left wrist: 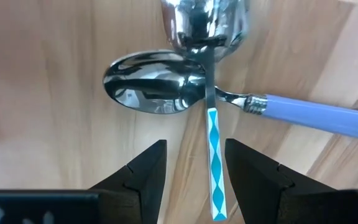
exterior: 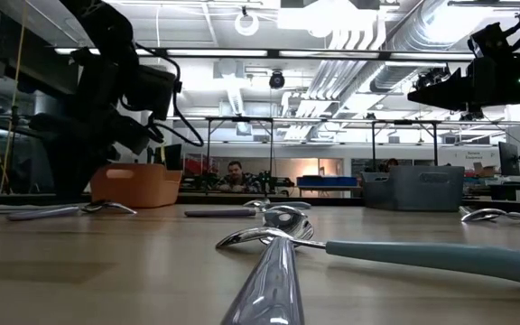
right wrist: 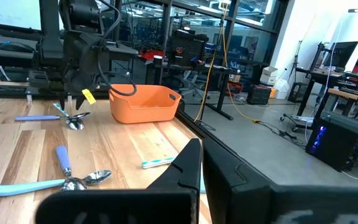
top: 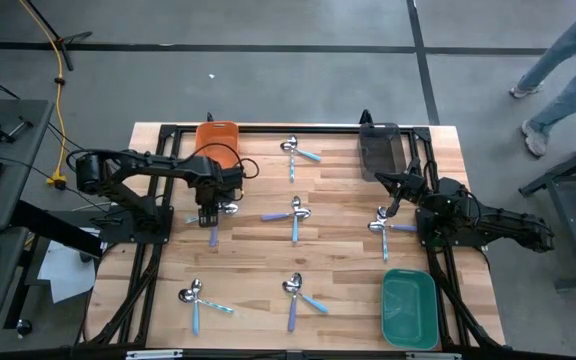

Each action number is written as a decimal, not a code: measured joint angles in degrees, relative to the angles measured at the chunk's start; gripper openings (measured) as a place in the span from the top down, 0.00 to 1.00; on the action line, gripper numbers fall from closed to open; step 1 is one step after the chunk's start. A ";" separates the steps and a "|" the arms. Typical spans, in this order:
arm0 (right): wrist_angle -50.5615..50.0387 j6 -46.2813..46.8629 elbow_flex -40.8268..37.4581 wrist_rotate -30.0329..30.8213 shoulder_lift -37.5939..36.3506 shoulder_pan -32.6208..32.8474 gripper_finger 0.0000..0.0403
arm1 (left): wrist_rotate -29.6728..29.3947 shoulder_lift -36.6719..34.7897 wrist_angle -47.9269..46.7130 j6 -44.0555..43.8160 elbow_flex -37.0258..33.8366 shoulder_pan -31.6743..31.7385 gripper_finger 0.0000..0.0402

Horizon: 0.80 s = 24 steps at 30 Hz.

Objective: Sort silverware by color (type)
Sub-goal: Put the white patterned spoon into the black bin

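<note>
Wooden table [top: 268, 255], no legible writing, left gripper [left wrist: 194, 165] open astride teal-patterned utensil handle [left wrist: 214, 162] crossing purple-handled spoon [left wrist: 229, 99], right gripper [top: 396, 200] shut, empty, raised.

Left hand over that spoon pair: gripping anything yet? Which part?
Nothing is held. The left hand is open, its fingers either side of the teal patterned handle without touching. The right hand is shut, empty.

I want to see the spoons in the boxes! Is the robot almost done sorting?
Not yet. The orange bin, grey bin and green bin look empty. The left hand is open above a teal-patterned utensil crossing a blue-handled spoon. The right hand waits, shut. Every pair remains.
</note>
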 joint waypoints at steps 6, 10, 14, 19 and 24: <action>0.00 -0.01 0.00 0.00 0.01 0.00 1.00 | -1.15 5.56 0.23 -0.40 0.12 -0.03 0.61; 0.00 0.00 0.02 0.00 0.00 0.00 1.00 | -2.43 8.43 -0.14 -0.47 0.38 -0.11 0.61; 0.02 0.00 0.00 -0.02 0.00 0.00 1.00 | -2.58 8.89 -0.21 -0.46 0.46 -0.13 0.62; 0.00 0.00 0.00 -0.02 0.00 0.00 1.00 | -3.30 7.60 -0.02 -0.32 0.07 -0.52 0.70; 0.00 0.00 0.00 -0.02 0.00 0.00 1.00 | -3.62 7.40 -0.52 0.17 0.00 -0.48 0.82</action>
